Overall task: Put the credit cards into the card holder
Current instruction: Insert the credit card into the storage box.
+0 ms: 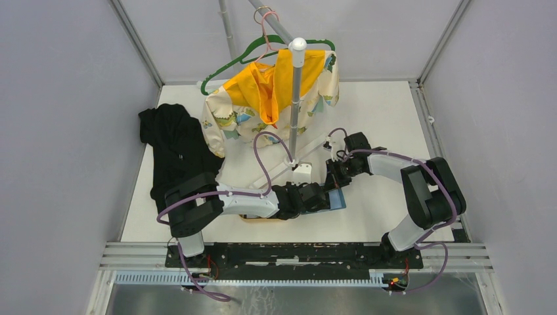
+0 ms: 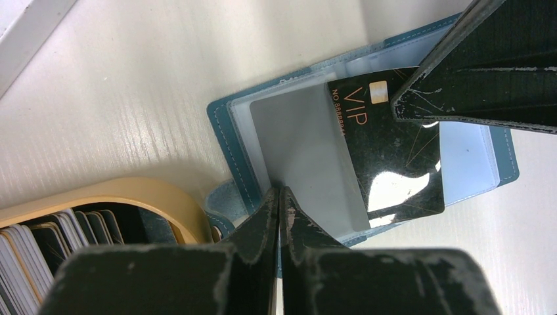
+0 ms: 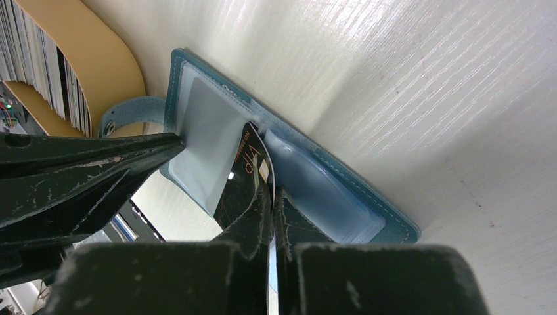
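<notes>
Insertion underway: my right fingers clamping black card, left fingers closed, pinning card holder; next needing deeper push.

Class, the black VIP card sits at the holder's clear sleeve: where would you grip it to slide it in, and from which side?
Pinch the black VIP card across its faces at the bare end, from the side opposite the clear sleeve: its other end points into the card holder.
</notes>
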`<control>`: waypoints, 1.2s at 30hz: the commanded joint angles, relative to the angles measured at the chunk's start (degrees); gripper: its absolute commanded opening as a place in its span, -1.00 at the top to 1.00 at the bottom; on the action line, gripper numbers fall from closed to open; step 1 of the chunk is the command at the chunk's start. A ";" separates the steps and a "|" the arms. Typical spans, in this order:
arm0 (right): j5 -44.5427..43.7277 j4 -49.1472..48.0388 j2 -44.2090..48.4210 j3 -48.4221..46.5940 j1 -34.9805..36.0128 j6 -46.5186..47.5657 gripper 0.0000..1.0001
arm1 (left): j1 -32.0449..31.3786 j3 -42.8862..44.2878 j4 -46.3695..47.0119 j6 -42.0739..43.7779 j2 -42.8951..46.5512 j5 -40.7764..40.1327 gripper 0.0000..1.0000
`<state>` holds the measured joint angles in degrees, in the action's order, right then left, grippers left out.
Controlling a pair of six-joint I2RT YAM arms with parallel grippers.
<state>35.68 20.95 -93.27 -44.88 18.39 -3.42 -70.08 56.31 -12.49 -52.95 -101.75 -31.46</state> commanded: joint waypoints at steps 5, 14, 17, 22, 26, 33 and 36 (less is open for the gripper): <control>-5.86 1.11 -3.02 0.06 2.43 1.17 1.00 | 0.87 0.46 0.76 2.37 -3.03 -0.05 0.90; 0.26 -4.14 -3.30 2.19 2.46 -2.03 0.90 | 0.86 0.56 1.13 2.46 -3.23 0.47 0.89; 0.36 -4.11 -4.08 2.08 2.78 -1.62 0.83 | 0.91 0.72 1.38 2.54 -3.14 0.82 0.89; 0.82 -3.97 -4.36 1.68 2.83 -0.94 0.73 | 0.90 1.14 1.72 3.17 -1.62 1.43 0.86; 0.79 -3.42 -4.44 1.05 2.82 0.21 0.65 | 0.78 2.19 1.91 4.55 1.06 2.65 0.59; 0.88 -2.92 -4.36 0.67 2.34 1.13 0.62 | -0.94 4.45 2.12 7.48 4.88 5.81 0.52; 0.80 -2.90 -4.53 0.68 2.30 1.21 0.62 | -2.90 5.47 3.44 8.31 4.97 6.83 0.53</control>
<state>40.53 15.94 -95.72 -44.56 20.05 -5.02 -70.63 58.37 -12.14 -48.07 -99.70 -26.35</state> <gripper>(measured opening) 0.190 0.239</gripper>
